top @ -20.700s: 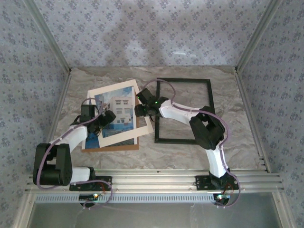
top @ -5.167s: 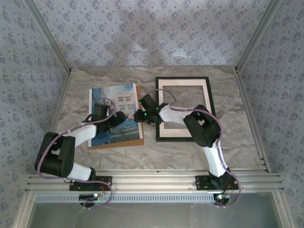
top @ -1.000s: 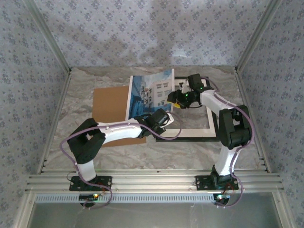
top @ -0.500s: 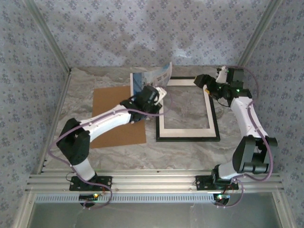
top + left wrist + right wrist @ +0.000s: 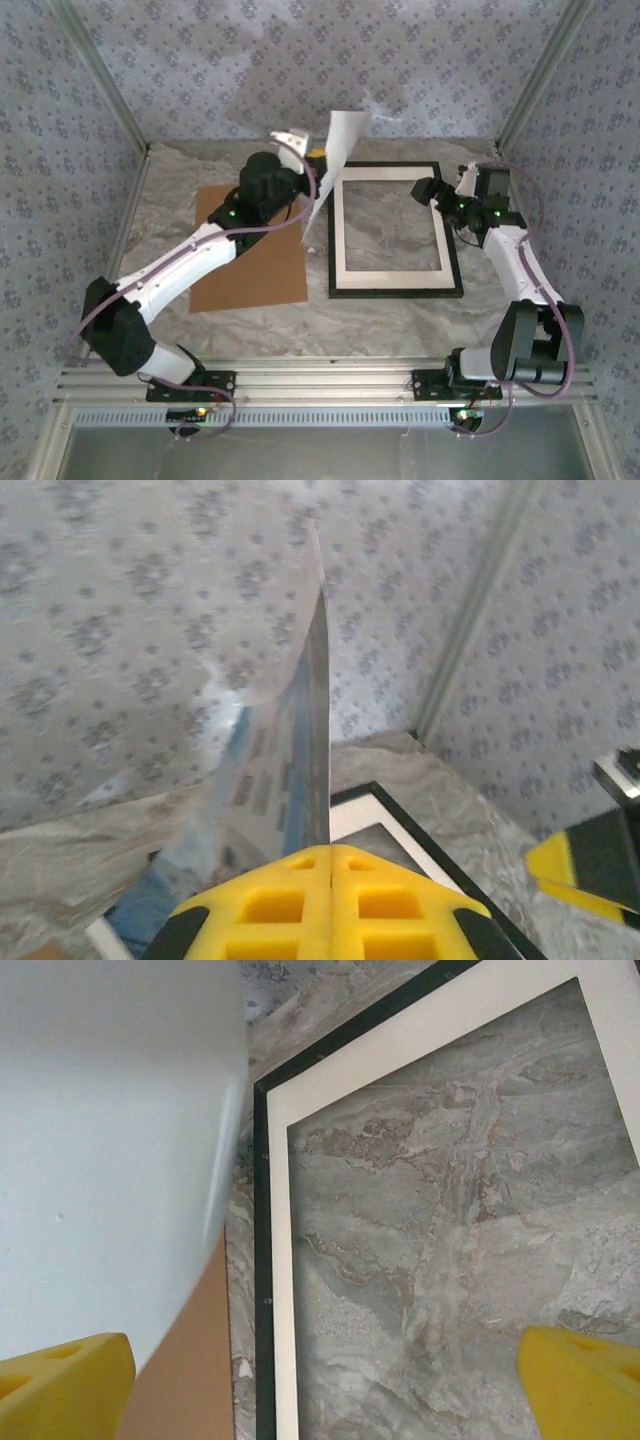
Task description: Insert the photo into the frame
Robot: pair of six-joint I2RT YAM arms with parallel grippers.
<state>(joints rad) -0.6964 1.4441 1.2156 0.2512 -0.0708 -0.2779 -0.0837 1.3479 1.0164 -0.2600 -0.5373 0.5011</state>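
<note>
The left pincer (image 5: 305, 152) is clamped on the photo (image 5: 338, 140), holding it nearly upright in the air — at the frame's left edge, beside the brown backing board (image 5: 255, 270); the frame (image 5: 395, 293) lies flat on the tabletop (image 5: 400, 325); the right pincer (image 5: 430, 190) gapes wide and empty near the frame's far right corner.

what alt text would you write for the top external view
The left hand holds the photo raised on edge, its white back showing, beside the black frame lying flat on the table. The right hand hovers open near the frame's right side; a brown board lies left of the frame.
</note>
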